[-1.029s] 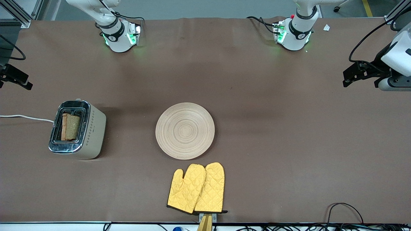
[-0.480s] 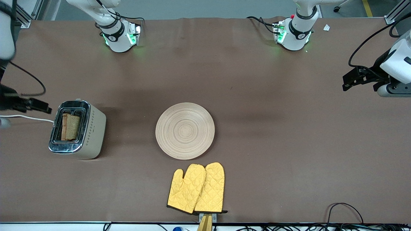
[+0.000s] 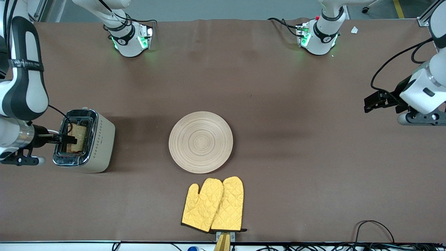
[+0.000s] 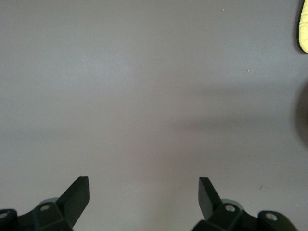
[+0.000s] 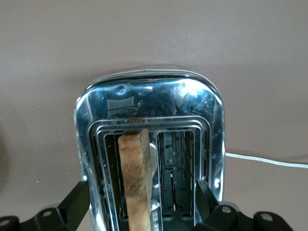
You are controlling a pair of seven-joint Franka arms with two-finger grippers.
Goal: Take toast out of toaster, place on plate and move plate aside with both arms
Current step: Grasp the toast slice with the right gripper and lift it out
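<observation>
Right gripper (image 3: 71,139): positioned over the toaster's top, above the slots; fingers (image 5: 77,199) spread wide, one on each side of the toaster top in the right wrist view; nothing held.
Left gripper (image 3: 370,103): raised over bare table at the left arm's end; fingers (image 4: 77,195) spread wide apart, nothing between them.
Toast (image 3: 78,138): standing upright on edge in one slot of the toaster, its upper part projecting above the slot; in the right wrist view the slice (image 5: 136,178) lies between the open fingers without contact.
Toaster (image 3: 101,143): cream body with chrome top, two slots, located toward the right arm's end of the table; the second slot is unoccupied; a white cord (image 3: 24,127) runs from it toward the table edge.
Plate (image 3: 201,142): round, pale wood with concentric rings, flat on the table near its centre, well apart from the toaster; nothing on it.
Oven mitts (image 3: 214,205): two yellow quilted mitts lying side by side, overlapping, nearer to the front camera than the plate and just apart from its rim.
Table (image 3: 296,157): covered with a brown mat.
</observation>
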